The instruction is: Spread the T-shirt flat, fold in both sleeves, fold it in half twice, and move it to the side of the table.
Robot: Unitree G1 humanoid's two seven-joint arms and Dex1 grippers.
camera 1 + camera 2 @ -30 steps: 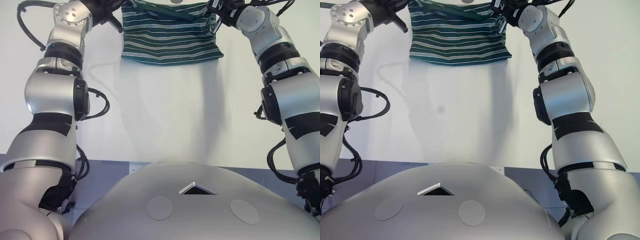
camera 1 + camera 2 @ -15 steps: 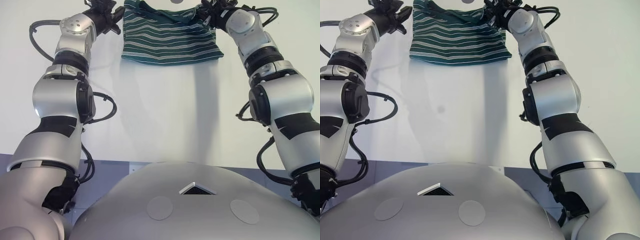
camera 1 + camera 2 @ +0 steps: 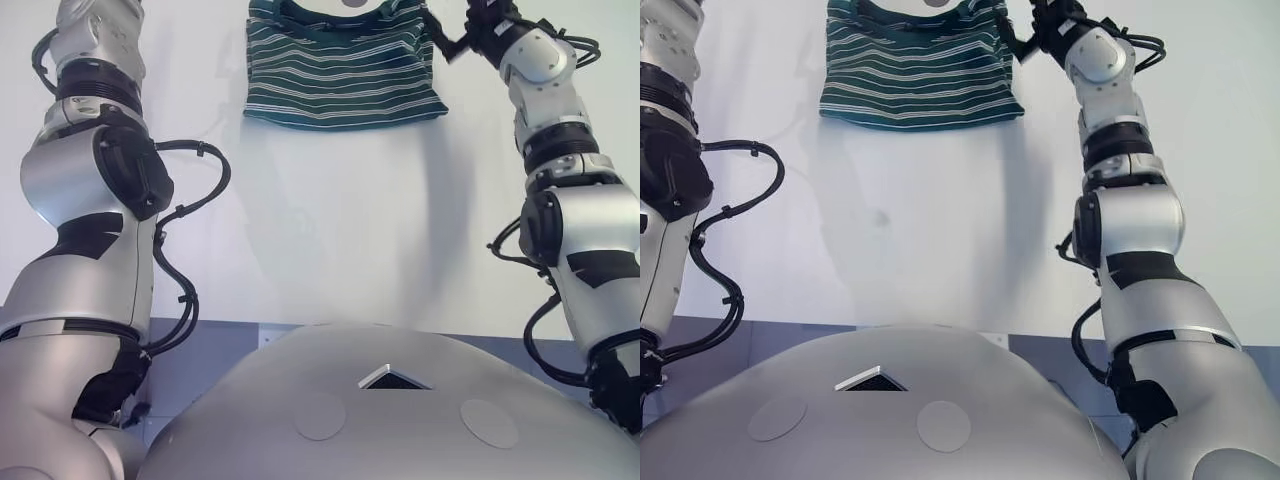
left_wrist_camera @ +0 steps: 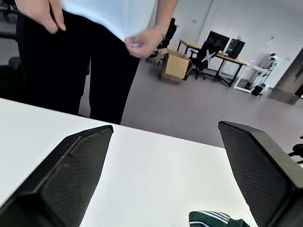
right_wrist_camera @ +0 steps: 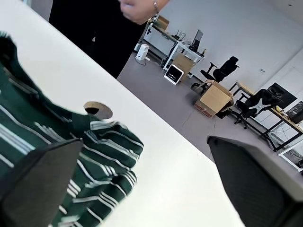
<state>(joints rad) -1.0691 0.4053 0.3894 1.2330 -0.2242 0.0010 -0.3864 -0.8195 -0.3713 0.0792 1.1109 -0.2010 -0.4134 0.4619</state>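
The T-shirt (image 3: pixel 343 62), dark green with thin white stripes, lies folded into a compact rectangle at the far edge of the white table (image 3: pixel 330 220). My right gripper (image 3: pixel 462 28) hovers just off the shirt's far right corner. In the right wrist view it (image 5: pixel 144 142) is open, with nothing between the fingers and the shirt's (image 5: pixel 71 156) rumpled edge beneath. My left arm is raised at the far left of the table. The left gripper (image 4: pixel 165 127) is open and empty over bare tabletop, and a corner of the shirt (image 4: pixel 213 218) shows off to one side.
A round cable hole (image 5: pixel 97 110) sits in the tabletop just beyond the shirt's collar. The table's far edge (image 4: pixel 156 135) runs close behind the shirt, with open floor past it. Bare white tabletop stretches from the shirt toward me.
Both grippers have come off the shirt's far corners. The left arm swung out to the left and the right gripper drew back to the right. The shirt stays where it lay.
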